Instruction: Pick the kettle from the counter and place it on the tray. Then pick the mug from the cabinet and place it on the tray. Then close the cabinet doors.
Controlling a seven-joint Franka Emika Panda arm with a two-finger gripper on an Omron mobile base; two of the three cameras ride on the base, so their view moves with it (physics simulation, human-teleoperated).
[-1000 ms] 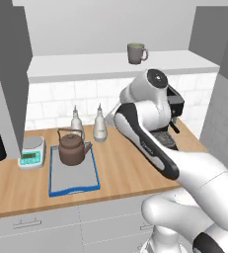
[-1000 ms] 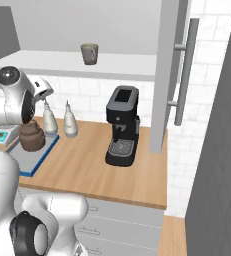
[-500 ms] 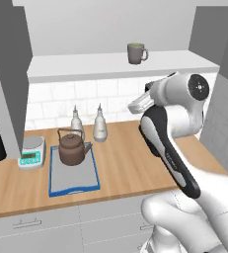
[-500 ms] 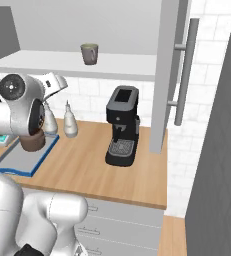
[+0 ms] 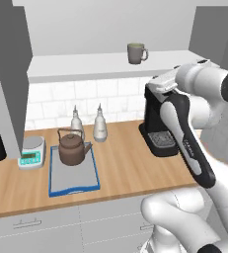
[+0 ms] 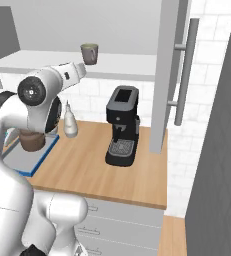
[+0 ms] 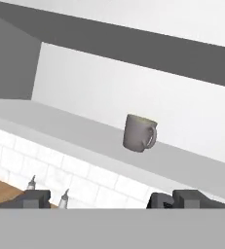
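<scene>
- On the pale inner shelf of the grey wall cupboard (image 5: 100, 66), the left base view shows the small grey-brown mug with a pale greenish inside (image 5: 136, 53), upright, its handle turned to the right.
- Below it, on the long light-brown wooden worktop (image 5: 120, 168), the squat dark-brown kettle with a thin arched handle (image 5: 72, 148) sits on the far part of the flat grey tray with a raised blue rim (image 5: 73, 184).
- Two pale slim bottles (image 5: 99, 124) stand just behind the tray, a small white kitchen scale (image 5: 31, 152) lies beside it on the left, and a black coffee machine (image 5: 157, 123) stands to the right, partly hidden by the white arm.
- From the right base view, the mug (image 6: 89, 53) stands on the shelf above the arm's upper end; the kettle (image 6: 32, 140) and tray (image 6: 29, 162) are partly hidden behind the white arm.
- That view adds a flat grey cabinet door with a slim vertical metal bar handle (image 6: 184, 70), standing swung open at the shelf's right end, with the coffee machine (image 6: 122, 125) below.
- Looking along the two-finger gripper (image 7: 111, 199), the hand view shows the mug (image 7: 139, 133) near the middle, well apart from the dark fingertips (image 7: 36, 198), which stand spread wide and hold nothing.
- Two bottle tops (image 7: 64, 197) and white tiles show under the shelf.
</scene>
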